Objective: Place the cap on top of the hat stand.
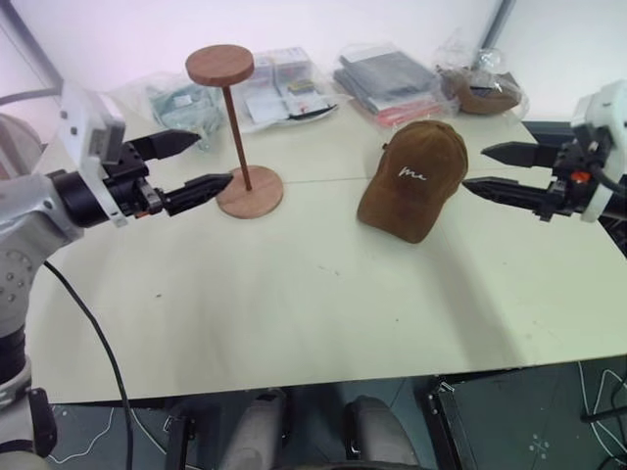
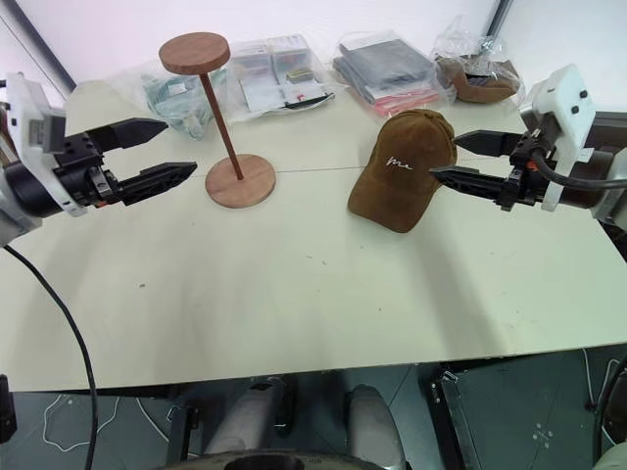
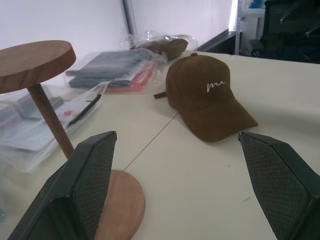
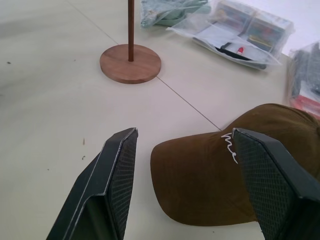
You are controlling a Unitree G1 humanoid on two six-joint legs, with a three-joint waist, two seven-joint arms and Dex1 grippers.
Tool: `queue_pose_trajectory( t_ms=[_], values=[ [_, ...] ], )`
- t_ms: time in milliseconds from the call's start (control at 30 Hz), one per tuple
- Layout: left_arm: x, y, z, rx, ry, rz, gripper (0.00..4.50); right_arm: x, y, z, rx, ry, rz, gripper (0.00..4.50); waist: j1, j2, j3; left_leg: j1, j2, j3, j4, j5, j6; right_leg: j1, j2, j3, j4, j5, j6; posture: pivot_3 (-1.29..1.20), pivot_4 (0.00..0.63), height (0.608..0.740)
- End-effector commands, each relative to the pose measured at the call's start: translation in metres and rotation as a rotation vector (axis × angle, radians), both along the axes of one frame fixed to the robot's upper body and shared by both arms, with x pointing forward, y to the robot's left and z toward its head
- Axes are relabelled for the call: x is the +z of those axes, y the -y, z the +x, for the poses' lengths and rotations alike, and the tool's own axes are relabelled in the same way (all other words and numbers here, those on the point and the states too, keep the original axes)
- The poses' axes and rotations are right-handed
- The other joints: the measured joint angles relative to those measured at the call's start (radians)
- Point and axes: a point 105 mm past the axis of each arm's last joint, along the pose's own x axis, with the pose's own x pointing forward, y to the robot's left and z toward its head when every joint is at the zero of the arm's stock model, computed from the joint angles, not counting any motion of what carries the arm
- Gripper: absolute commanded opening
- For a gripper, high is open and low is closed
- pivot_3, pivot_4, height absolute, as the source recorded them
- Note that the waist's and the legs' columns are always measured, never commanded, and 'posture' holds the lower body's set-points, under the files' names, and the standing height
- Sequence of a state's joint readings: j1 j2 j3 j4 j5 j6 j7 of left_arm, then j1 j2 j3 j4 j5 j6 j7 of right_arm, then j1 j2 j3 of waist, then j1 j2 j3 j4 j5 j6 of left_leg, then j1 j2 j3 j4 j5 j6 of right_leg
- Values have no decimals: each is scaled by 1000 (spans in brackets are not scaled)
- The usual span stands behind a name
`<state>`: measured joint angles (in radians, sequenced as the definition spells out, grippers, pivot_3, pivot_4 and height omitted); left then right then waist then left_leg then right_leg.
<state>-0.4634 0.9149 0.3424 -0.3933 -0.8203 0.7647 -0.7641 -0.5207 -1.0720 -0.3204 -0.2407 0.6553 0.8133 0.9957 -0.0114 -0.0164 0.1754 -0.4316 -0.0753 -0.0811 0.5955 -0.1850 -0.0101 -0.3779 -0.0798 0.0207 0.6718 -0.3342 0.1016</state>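
Brown suede baseball cap [image 1: 416, 176] flat on cream table [image 1: 294, 313], well right of reddish-brown wooden hat stand [image 1: 235, 127]. Left gripper [image 1: 196, 166] fingers apart, empty, beside stand base. Right gripper [image 1: 495, 168] fingers apart, empty, just beside cap. Bare tabletop toward near edge.

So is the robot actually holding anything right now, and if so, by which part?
Nothing is held. Both grippers, left and right, are open and empty. The cap lies on the table, untouched.

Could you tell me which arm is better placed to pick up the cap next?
Probably the right: its open pincer sits right beside the cap, pointing at it. The left pincer is open near the hat stand, farther away.
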Motion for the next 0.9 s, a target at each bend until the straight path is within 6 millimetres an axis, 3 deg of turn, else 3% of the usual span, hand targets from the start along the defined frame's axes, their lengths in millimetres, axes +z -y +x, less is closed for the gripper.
queue_pose_trajectory(
  t_ms=[33,900],
  values=[
    [12,-2,-9,2,44,10,4115,12,-7,-3,40,52,2,3058,0,0,0,0,0,0,0,0,0,0,0,0,0,0,0,0,150,740],
    [16,11,-6,-30,37,-20,4115,10,-8,-6,46,48,-12,3058,0,0,0,0,0,0,0,0,0,1,0,-1,0,0,0,0,150,740]
  ],
)
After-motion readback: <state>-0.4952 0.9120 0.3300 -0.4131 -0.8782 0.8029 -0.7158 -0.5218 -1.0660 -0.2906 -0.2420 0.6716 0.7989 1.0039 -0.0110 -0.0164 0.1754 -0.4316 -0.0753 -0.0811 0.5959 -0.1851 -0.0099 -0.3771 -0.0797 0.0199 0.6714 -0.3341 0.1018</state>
